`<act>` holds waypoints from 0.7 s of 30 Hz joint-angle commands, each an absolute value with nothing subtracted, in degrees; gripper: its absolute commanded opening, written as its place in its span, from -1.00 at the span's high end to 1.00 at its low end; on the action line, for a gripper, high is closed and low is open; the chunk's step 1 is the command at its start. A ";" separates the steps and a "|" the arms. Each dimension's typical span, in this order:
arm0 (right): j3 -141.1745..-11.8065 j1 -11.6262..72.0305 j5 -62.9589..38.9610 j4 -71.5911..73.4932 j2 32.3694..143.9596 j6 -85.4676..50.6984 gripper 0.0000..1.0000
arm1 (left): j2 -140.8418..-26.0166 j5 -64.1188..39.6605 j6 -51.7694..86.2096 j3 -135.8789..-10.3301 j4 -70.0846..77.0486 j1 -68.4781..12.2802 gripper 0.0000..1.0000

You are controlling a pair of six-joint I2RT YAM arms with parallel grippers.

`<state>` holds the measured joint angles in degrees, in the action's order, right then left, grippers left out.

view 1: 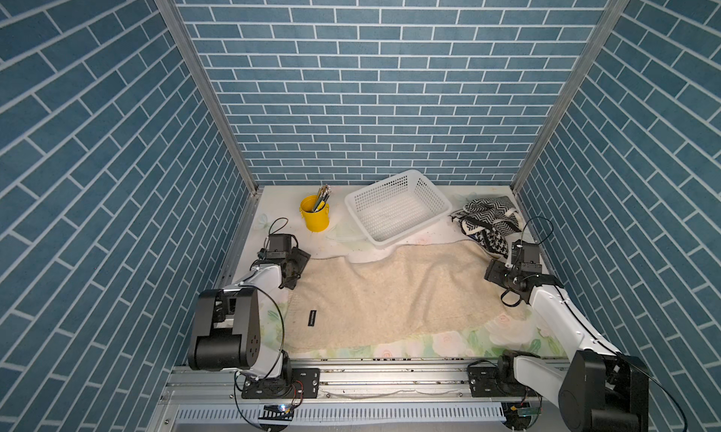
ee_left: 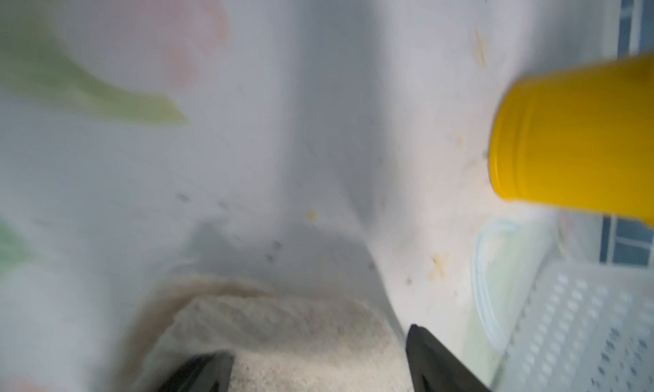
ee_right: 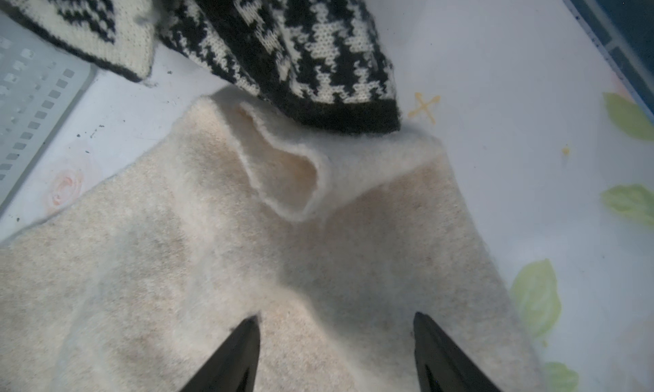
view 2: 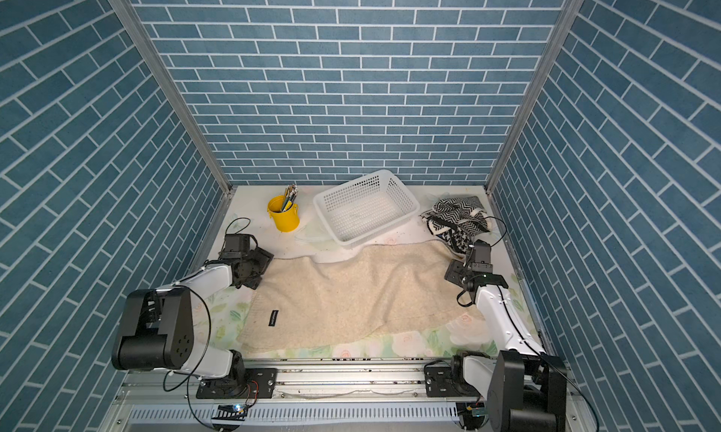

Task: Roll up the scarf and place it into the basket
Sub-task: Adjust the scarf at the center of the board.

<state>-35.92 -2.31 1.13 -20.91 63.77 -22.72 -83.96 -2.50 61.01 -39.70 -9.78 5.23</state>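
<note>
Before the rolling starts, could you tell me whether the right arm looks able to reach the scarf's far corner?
Probably yes: the right gripper, jaws open, is poised over the scarf just short of that corner; only the black-and-white knit overlaps its far edge.

Left arm [view 1: 259, 276] and right arm [view 1: 558, 313]: white link shells, black joint housings, thin black cables. Left gripper [ee_left: 318, 340] and right gripper [ee_right: 336, 316]: black tapered fingers [ee_right: 233, 358]. Black screwed base plates [view 1: 310, 381] on the aluminium rail [view 1: 390, 375].
</note>
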 commanded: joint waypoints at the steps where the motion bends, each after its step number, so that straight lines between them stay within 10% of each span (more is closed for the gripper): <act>1: -35.29 -2.55 1.01 -19.69 63.98 -23.91 -0.44 | -84.02 4.72 56.53 -40.78 -14.28 8.18 -0.64; 21: -31.89 -5.00 5.90 -14.76 67.52 -29.88 -0.49 | -78.27 -13.69 40.58 -50.94 -29.87 5.54 -0.70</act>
